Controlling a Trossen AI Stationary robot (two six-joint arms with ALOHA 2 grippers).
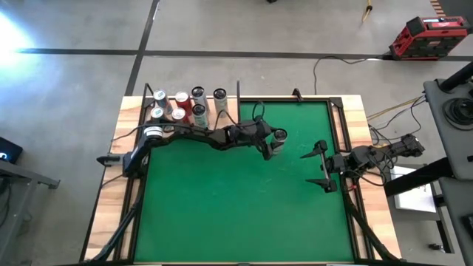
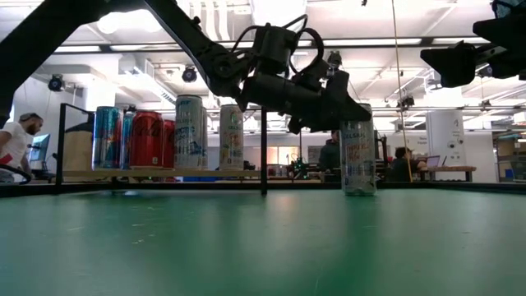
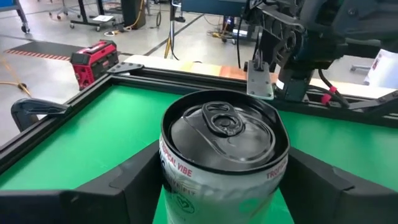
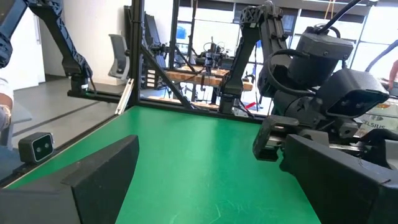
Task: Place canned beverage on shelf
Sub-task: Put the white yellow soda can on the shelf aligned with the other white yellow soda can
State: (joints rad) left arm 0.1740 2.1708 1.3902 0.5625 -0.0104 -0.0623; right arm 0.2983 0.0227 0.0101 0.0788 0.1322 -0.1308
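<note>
While I watched from overhead, the left claw (image 1: 275,142) sat near the middle of the green mat (image 1: 236,214), reaching out from the left arm that stretched across the worktop (image 1: 355,107) from the far-left side. Its fingers (image 3: 118,186) stood on either side of a silver-topped can (image 3: 222,152), pressed against its upper wall just below the rim, so I read it as gripping the can. In the low view the can (image 2: 358,156) stood upright with its base on the mat, pale with a printed label, and the claw wrapped its top. The shelf (image 1: 188,111) lay at the far-left corner of the worktop, a light-wood board with thin black rods, well apart from the held can. On it stood a cluster of other cans (image 1: 181,107), some silver, some red, all upright; from table height I could see a blue-and-silver one, red ones and two tall pale ones in a row. The right claw (image 1: 324,164) hovered over the mat's right edge, its fingers spread wide and holding nothing. Beyond the worktop, a person (image 2: 15,136) sat at the left of the room
</note>
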